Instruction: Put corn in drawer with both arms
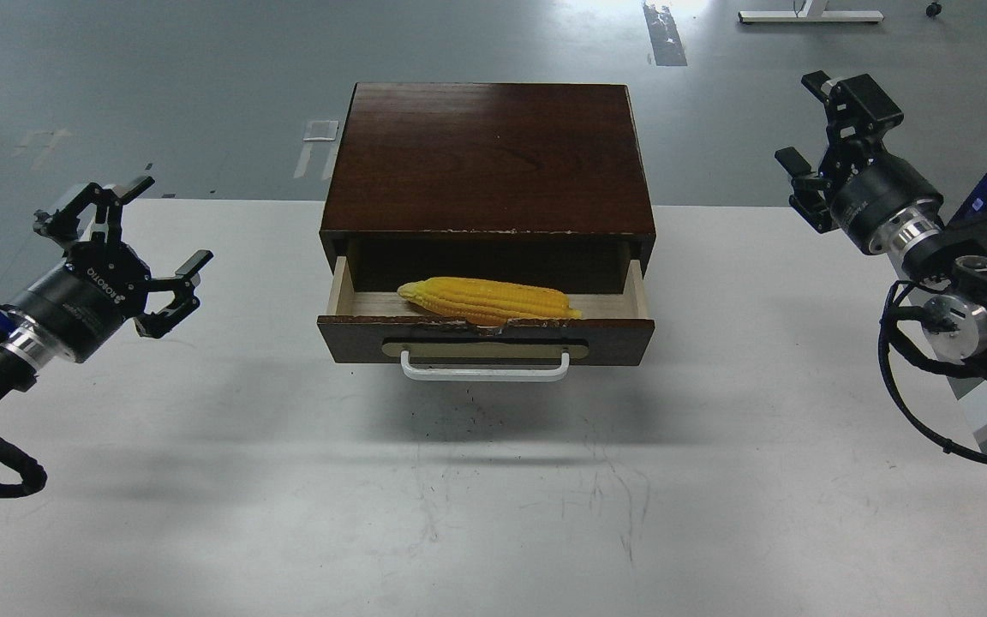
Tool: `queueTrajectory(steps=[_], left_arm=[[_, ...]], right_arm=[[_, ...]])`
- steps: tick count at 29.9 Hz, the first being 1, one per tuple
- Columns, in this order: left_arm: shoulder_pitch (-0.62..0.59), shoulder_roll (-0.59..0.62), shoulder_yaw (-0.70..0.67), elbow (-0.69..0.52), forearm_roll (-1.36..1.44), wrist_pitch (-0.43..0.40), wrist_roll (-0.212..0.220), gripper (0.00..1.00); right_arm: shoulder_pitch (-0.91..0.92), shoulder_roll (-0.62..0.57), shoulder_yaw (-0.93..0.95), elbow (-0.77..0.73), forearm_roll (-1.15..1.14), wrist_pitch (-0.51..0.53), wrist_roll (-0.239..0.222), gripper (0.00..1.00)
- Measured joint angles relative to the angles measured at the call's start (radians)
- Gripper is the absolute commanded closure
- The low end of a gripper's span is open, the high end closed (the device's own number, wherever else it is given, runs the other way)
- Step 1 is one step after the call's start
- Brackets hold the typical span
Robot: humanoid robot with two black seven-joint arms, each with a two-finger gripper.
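Both grippers stood empty and apart from the box. Left gripper (129, 248) hung over the table's (493, 480) left edge at about nine o'clock from the drawer, its fingers spread wide, nothing between them. Right gripper (828, 141) was raised past the table's far right corner, at about two o'clock from the drawer; its fingers looked parted, though they were seen small and partly end-on, and it held nothing.

Corn (489, 300) lay inside the open drawer (485, 336) of the brown box (489, 154), resting on the pale wood floor. Its long axis ran from nine to three o'clock, along the drawer front, with the blunter end toward the left wall and the taper toward the right. It appeared to touch or lean over the front edge near the middle, where that edge looked chipped.

By my reading the placing was done, and what remained was pushing the drawer shut. That turned on the white handle (485, 370) and dark front, which faced six o'clock, toward the robot. Left gripper seemed the nearer and lower of the two, with the front lying at about three o'clock from it. If the cob sat proud of the front edge, it might catch on the box while sliding in
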Motion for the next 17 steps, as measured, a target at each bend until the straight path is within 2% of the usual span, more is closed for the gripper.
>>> queueTrajectory(steps=[17], left_arm=[[0.005,-0.023,-0.003,0.002,0.0,0.0,0.0,0.01]], right_arm=[[-0.135,0.153,0.078,-0.013,0.038,0.0,0.0,0.0]])
